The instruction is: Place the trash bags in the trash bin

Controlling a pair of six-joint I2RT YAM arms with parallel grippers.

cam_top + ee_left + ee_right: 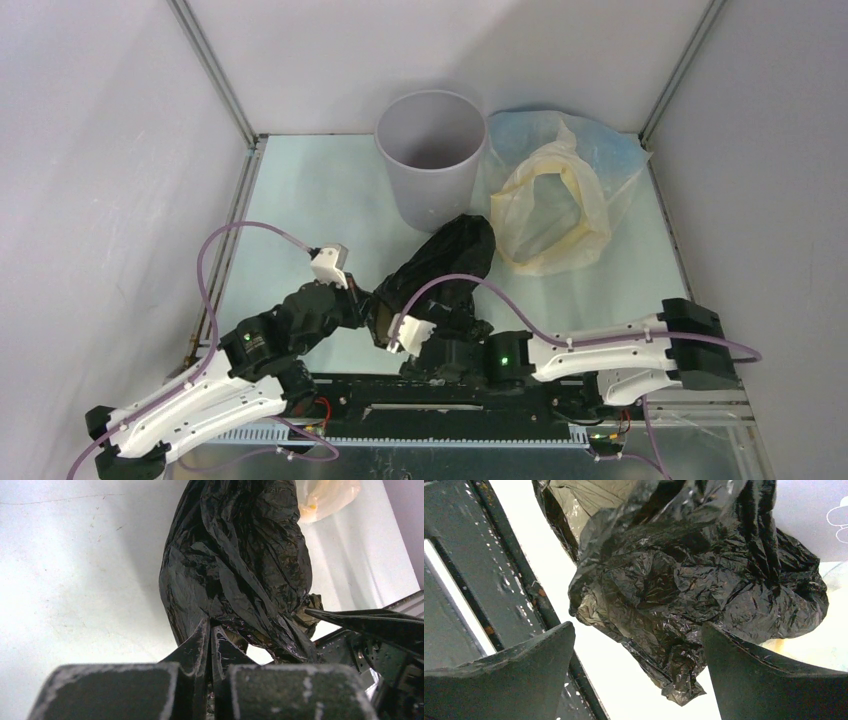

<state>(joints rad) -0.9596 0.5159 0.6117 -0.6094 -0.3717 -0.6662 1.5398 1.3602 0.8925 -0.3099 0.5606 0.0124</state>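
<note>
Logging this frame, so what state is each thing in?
trash bin: upright, open, no bag inside
black trash bag: crumpled, outside the trash bin
translucent bag: mouth open, beside the trash bin
left gripper: shut on the black trash bag
right gripper: open, fingers flanking the black trash bag

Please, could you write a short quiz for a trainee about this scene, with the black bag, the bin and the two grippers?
1. True or false: the trash bin lies on its side.
2. Which gripper is shut on the black trash bag? A) left gripper B) right gripper C) both
3. Fill in: in the top view, the translucent bag sits to the ___ of the trash bin.
Key: 1 false, it stands upright. 2 A; the right gripper is open, its fingers wide apart. 3 right.
</note>
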